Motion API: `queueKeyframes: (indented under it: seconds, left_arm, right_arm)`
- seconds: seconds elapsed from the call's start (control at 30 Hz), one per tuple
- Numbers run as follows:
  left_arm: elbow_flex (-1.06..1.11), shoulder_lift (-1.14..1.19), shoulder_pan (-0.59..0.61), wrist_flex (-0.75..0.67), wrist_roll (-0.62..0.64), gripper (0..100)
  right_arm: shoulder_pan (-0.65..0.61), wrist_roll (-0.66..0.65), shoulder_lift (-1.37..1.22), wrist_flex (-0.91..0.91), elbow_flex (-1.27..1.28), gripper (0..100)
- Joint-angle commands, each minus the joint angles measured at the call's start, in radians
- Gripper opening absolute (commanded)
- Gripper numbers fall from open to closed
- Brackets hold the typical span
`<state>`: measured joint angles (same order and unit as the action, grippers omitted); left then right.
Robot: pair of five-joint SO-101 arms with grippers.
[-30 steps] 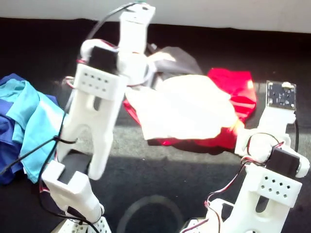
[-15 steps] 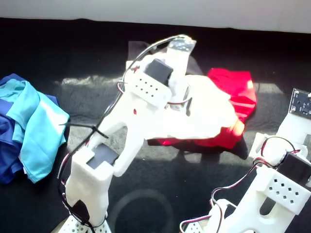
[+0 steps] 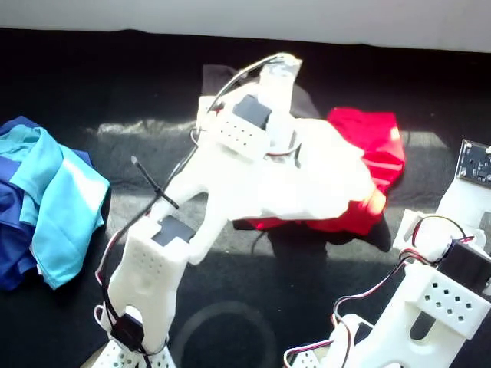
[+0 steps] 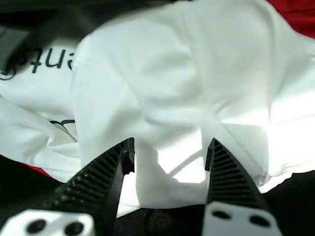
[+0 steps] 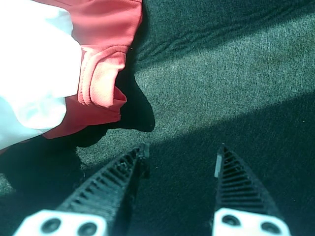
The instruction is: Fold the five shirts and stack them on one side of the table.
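progress looks slight to me: no folded stack yet. one white shirt lies rumpled over one red shirt. one light blue shirt and one dark blue shirt are heaped together. four counted; a grey patch may be the fifth. my left jaws gape over the white shirt, my right jaws gape above bare surface beside the red.

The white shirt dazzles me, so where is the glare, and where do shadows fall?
High view: sunlight washes the white shirt and left arm together, and a lit band crosses the table. Left wrist view: glare on the shirt past the left gripper, folds faintly shaded. Right wrist view: the red shirt casts a dark shadow; the right gripper hangs over shaded table.
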<state>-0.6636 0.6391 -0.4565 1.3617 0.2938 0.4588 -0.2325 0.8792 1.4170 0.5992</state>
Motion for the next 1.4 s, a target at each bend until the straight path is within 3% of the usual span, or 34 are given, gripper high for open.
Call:
queueKeyframes:
  seconds: [0.0,0.17,0.3,0.37,0.57,0.7,0.9,1.13,1.37]
  left_arm:
    - [-0.033,0.061,0.028,-0.02,-0.011,24]
    - [-0.053,0.16,0.059,0.035,-0.143,22]
    - [-0.094,0.16,0.113,0.12,-0.19,0]
    - [-0.128,0.159,0.166,0.172,-0.192,2]
    - [-0.335,0.157,0.455,0.408,-0.193,1]
    - [-0.417,0.082,0.691,0.413,-0.247,1]
    - [-0.42,-0.179,0.946,0.413,-0.347,1]
    - [-0.371,-0.455,1.213,0.413,-0.489,1]
    - [-0.375,-0.484,1.394,0.399,-0.535,1]
  right_arm:
    - [0.005,-0.008,0.005,-0.004,-0.03,21.9]
    - [0.005,-0.008,0.005,-0.004,-0.03,21.9]
    - [0.004,-0.008,0.005,-0.005,-0.03,21.9]
    - [0.004,-0.008,0.005,-0.005,-0.03,21.9]
    - [0.004,-0.008,0.005,-0.005,-0.033,21.9]
    - [0.004,-0.008,0.005,-0.005,-0.039,21.9]
    - [0.004,-0.008,0.005,-0.007,-0.039,21.9]
    - [0.004,-0.008,0.005,-0.007,-0.035,21.9]
    - [0.002,-0.008,0.005,-0.007,-0.039,21.9]
